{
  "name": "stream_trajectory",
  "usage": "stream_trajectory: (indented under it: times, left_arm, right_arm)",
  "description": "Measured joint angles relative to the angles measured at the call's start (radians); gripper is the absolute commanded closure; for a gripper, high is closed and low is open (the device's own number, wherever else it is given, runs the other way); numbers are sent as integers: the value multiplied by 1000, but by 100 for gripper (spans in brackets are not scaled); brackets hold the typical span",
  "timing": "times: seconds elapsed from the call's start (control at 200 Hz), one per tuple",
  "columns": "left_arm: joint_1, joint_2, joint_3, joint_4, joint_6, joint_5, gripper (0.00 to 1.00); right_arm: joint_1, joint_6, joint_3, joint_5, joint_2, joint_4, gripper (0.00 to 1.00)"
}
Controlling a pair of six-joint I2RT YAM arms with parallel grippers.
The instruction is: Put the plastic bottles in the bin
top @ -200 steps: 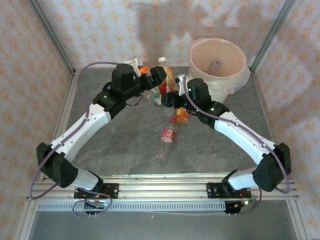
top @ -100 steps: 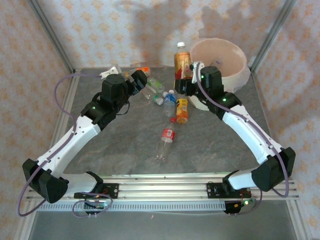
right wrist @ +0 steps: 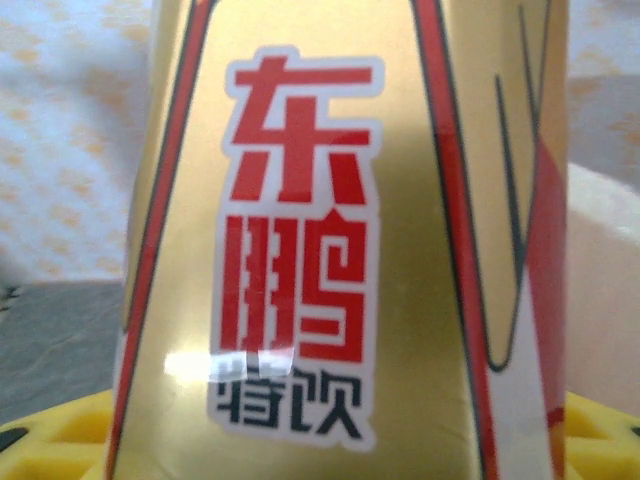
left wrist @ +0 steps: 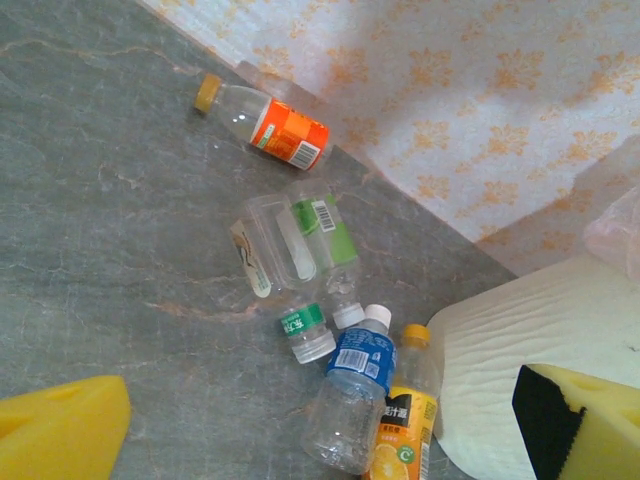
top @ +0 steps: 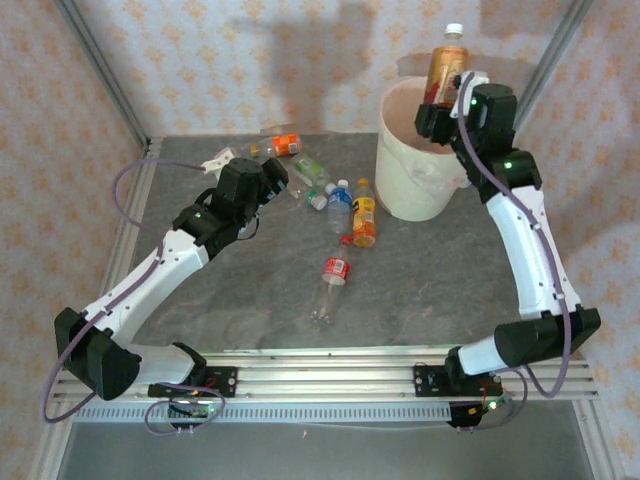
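Grey marbled table (top: 250,300), patterned walls behind. The gold-labelled bottle (top: 446,62) stands upright, clamped in the right gripper (top: 440,108), with the bin (top: 405,190) mouth just below the fingers. Release over the centre, clear of the rim. On the left gripper (top: 272,180), fingers apart, loose bottles (left wrist: 350,400) lying ahead of them.

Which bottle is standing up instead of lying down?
The gold bottle with the white cap, held upright by the right gripper at the bin. Every other bottle outside the bin lies on the table.
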State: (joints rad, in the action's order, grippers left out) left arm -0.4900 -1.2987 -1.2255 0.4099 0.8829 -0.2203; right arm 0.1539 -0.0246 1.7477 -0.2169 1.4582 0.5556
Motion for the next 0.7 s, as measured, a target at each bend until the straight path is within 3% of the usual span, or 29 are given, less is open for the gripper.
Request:
stream_trajectory:
  times: [0.14, 0.365, 0.495, 0.701]
  left_arm:
    - [2, 0, 1, 6, 3, -5, 0]
    - [16, 0, 22, 13, 11, -5, 0]
    - [26, 0, 24, 22, 18, -5, 0]
    - [35, 0, 24, 22, 19, 3, 0]
  right_arm:
    - [-66, -7, 79, -22, 113, 78, 53]
    - [-70, 1, 271, -84, 336, 254, 48]
    - [-69, 8, 276, -157, 365, 316, 36]
    - [-69, -1, 271, -237, 362, 341, 30]
